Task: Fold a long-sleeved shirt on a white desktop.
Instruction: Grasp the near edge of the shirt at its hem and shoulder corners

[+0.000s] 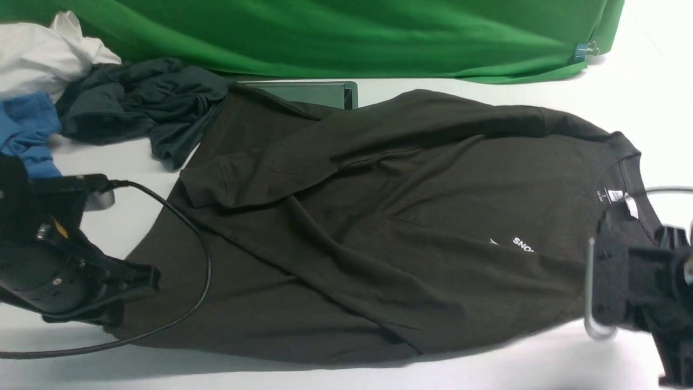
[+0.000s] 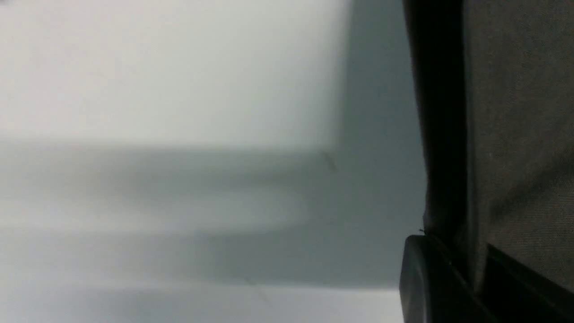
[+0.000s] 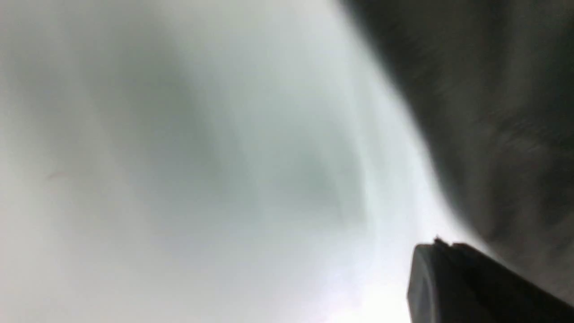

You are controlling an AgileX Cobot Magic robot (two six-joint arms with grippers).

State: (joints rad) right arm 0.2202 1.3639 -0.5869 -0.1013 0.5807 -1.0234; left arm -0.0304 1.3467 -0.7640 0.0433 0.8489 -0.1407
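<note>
Shirt [image 1: 379, 227] is lying sideways across the white table [image 1: 541, 357]: collar to the right, hem to the left, and the sleeves folded in over the body. You can see the white neck tag [image 1: 615, 195] and the start of the white print [image 1: 522, 245] near the collar. Its far edge covers part of the grey hatch [image 1: 319, 92].

The left gripper [image 1: 138, 287] is down at the near-left hem corner, with its black cable [image 1: 200, 271] looping over the cloth. In the left wrist view the fabric [image 2: 520, 134] sits right against one finger [image 2: 430, 282], but I honestly can't tell if it's pinched.

The right gripper [image 1: 606, 281] is at the near side of the collar and it's blurry. Its wrist view is all smear, but it's closed.

There's a dark grey garment [image 1: 141, 103], a blue one [image 1: 27, 130] and a white one [image 1: 38, 54] piled far left, with the green backdrop [image 1: 352, 32] behind.
</note>
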